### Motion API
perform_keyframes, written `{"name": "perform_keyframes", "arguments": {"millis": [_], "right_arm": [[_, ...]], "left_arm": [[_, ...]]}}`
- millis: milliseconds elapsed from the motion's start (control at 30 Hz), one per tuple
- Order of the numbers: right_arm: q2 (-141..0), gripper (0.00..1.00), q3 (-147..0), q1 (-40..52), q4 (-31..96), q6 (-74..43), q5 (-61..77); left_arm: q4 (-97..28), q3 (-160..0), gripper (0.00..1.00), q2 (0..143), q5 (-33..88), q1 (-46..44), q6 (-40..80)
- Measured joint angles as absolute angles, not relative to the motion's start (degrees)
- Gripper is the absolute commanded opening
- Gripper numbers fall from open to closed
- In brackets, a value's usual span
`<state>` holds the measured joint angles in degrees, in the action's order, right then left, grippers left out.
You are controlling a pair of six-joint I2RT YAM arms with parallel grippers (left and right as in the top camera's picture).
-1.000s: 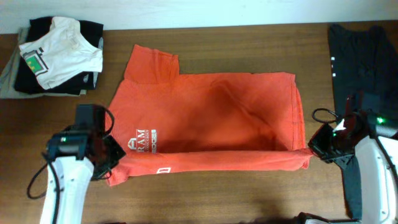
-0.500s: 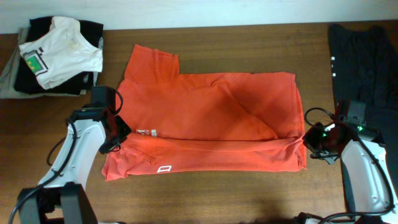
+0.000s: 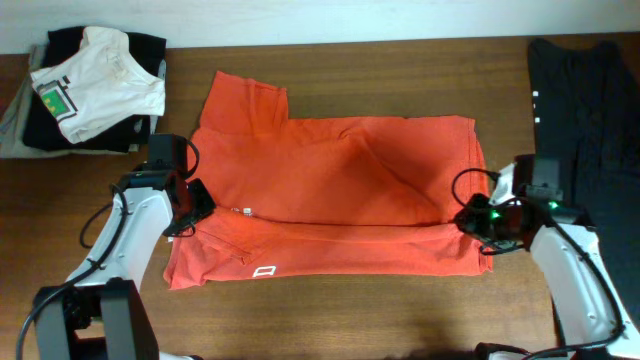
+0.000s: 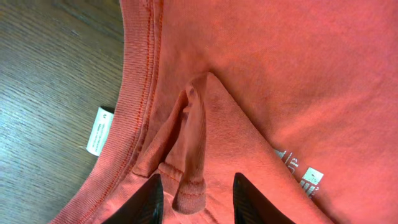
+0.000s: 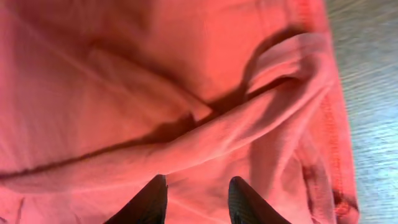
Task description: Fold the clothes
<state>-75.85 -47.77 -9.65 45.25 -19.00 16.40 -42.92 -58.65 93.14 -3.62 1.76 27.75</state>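
The T-shirt [image 3: 340, 190] is red-orange and lies spread flat on the wooden worktop [image 3: 380, 60], near the middle. One short sleeve [image 3: 245, 100] points towards the far edge. The near edge is doubled up over the body in a long band that runs from side to side. A small white printed mark [image 3: 265, 271] shows on this band, and more white print [image 3: 240, 211] sits just above the fold line.

The left end effector [image 3: 195, 205] rests over the shirt's left end, at the fold line. Its wrist view shows the ribbed collar [image 4: 134, 93], a small white neck tag [image 4: 98, 129] lying out on the wood, and a raised ridge of cloth [image 4: 193, 155]. The end of that ridge lies between the fingers [image 4: 146, 202], which stand apart on either side of it, released.

The right end effector [image 3: 470, 220] is over the shirt's right end, where the band meets the hem. Its fingers [image 5: 245, 199] are spread above rumpled cloth [image 5: 273, 93], released, clamping nothing.
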Motion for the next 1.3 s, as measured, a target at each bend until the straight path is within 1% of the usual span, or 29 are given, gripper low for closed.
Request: {"name": "perform_keyframes", "arguments": {"millis": [33, 100, 133, 200, 267, 333, 367, 400, 567, 600, 633, 733, 800, 867, 900, 933, 967, 1000, 1033, 1100, 1133, 1167, 1200, 1233, 1267, 1300], "right_arm": [[-78.0, 0.31, -47.8, -7.3, 45.2, -19.0, 16.2], [-83.6, 0.27, -47.8, -5.3, 45.0, -21.8, 15.4], [-87.2, 0.27, -47.8, -4.8, 45.3, -22.6, 15.2], [-92.8, 0.27, -47.8, -4.7, 45.4, -23.8, 15.0], [-93.4, 0.27, -47.8, -4.7, 45.4, -23.9, 15.0], [-93.4, 0.28, -47.8, -4.7, 45.1, -24.0, 15.0], [-93.4, 0.32, -47.8, -4.7, 44.9, -24.0, 15.0], [-93.5, 0.33, -47.8, -4.7, 43.9, -24.0, 15.1], [-93.6, 0.35, -47.8, -4.7, 37.9, -24.1, 15.0], [-93.6, 0.37, -47.8, -4.7, 37.2, -24.1, 14.8], [-93.6, 0.39, -47.8, -4.7, 37.2, -24.0, 14.5], [-93.6, 0.41, -47.8, -4.4, 36.7, -24.0, 11.0], [-93.5, 0.45, -47.8, -4.2, 35.2, -24.1, 9.3], [-93.5, 0.44, -47.8, -4.1, 34.0, -24.1, 8.2], [-93.5, 0.47, -47.8, -4.1, 34.0, -24.1, 7.5], [-93.6, 0.62, -48.4, -4.1, 37.6, -25.1, 5.3], [-93.7, 0.74, -50.2, -4.1, 43.9, -26.3, 2.1], [-93.8, 0.85, -51.7, -4.1, 46.4, -26.7, 0.2], [-93.9, 0.90, -55.5, -4.1, 50.9, -26.9, -2.4], [-93.8, 0.92, -61.6, -4.2, 56.9, -27.1, -4.1], [-93.8, 0.91, -62.8, -4.2, 58.6, -26.5, -2.6], [-93.8, 0.86, -62.7, -4.2, 59.2, -25.5, -0.7], [-93.8, 0.66, -62.7, -4.2, 59.8, -24.8, 0.6], [-93.8, 0.37, -61.6, -4.2, 59.6, -23.6, 2.1], [-93.8, 0.30, -60.2, -4.2, 59.1, -23.5, 2.9], [-93.7, 0.27, -58.0, -4.2, 57.8, -23.6, 3.4]], "left_arm": [[-43.4, -58.7, 0.15, 93.1, -3.6, 1.8, 27.0], [-45.9, -58.8, 0.06, 93.1, -0.8, 1.8, 25.3], [-48.9, -58.9, 0.01, 93.1, 2.9, 1.8, 24.3], [-53.9, -59.1, 0.01, 93.1, 6.8, 0.4, 22.4], [-56.4, -59.2, 0.01, 93.1, 8.0, -3.3, 21.3], [-56.1, -59.2, 0.01, 93.1, 8.6, -7.9, 20.7], [-55.7, -59.2, 0.01, 93.1, 8.9, -9.7, 20.6], [-55.1, -59.2, 0.01, 93.2, 9.1, -10.3, 20.5], [-45.2, -59.4, 0.01, 100.4, 9.1, -10.4, 20.5], [-44.1, -59.5, 0.01, 103.6, 9.1, -10.4, 20.5], [-43.4, -59.6, 0.01, 103.6, 8.6, -10.4, 20.5], [-41.1, -59.7, 0.01, 103.6, 4.9, -10.4, 20.5], [-39.4, -59.9, 0.01, 103.6, 0.1, -8.9, 21.3], [-38.9, -60.0, 0.01, 103.6, -1.8, -7.0, 22.3], [-39.2, -60.1, 0.01, 103.6, -2.1, -6.7, 22.3], [-41.2, -60.6, 0.01, 103.6, -3.1, -6.4, 22.4], [-44.3, -61.0, 0.01, 103.6, -4.8, -5.7, 22.7], [-46.7, -61.2, 0.01, 103.3, -5.9, -5.5, 23.0], [-48.6, -61.2, 0.01, 101.6, -7.5, -5.3, 23.5], [-49.6, -61.4, 0.01, 95.3, -9.7, -5.3, 23.8], [-50.9, -61.5, 0.02, 92.1, -9.7, -5.3, 23.9], [-52.3, -61.6, 0.02, 89.9, -8.2, -5.3, 23.9], [-52.9, -61.6, 0.02, 89.7, -6.7, -5.3, 24.1], [-53.3, -61.5, 0.02, 90.2, -3.5, -5.3, 24.1], [-53.4, -60.8, 0.02, 91.1, -0.9, -5.3, 24.1], [-53.4, -59.8, 0.02, 92.2, 0.9, -5.3, 24.1]]}}
